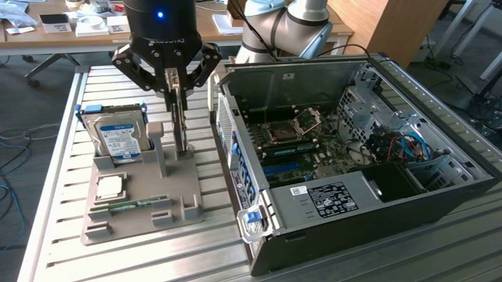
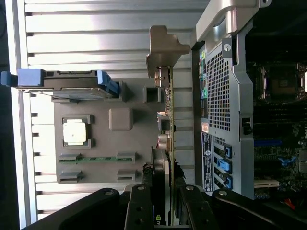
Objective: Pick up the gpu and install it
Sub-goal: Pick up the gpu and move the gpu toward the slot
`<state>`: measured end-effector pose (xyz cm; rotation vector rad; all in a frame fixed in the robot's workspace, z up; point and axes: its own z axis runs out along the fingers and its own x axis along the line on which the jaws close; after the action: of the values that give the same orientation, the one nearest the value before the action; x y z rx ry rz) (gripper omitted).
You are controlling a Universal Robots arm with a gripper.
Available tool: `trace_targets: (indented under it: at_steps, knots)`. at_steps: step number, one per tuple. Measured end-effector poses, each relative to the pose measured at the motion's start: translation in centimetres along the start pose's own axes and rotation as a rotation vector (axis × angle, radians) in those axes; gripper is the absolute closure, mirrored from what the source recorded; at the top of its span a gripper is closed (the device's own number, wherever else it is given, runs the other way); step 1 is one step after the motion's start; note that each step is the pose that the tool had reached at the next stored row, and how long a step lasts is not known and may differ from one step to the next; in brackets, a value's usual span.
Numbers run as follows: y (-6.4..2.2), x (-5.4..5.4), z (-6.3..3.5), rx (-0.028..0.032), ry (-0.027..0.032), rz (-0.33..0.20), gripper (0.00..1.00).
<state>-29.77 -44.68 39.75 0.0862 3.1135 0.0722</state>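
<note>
The jaws sat narrow, pinching the upper edge of the gpu (image 2: pixel 168 96), which stood on edge in the grey holder tray (image 1: pixel 141 217) directly below them. The PC case (image 1: pixel 330 235) wall rose close to one side. In my judgement, a tilted lift could snag the silver bracket (image 2: pixel 165 45) or let the thin card slip.
</note>
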Motion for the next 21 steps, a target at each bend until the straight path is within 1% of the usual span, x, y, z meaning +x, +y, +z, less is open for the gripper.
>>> trace_targets:
  at_steps: [11,19,21]
  knots:
    - [0.08,0.0,-1.61,0.0,0.0,0.0,0.73]
    - [0.08,-0.1,-1.66,0.0,0.0001,0.0,0.73]
    - [0.09,-0.2,-1.66,0.0001,0.0001,0.0,0.73]
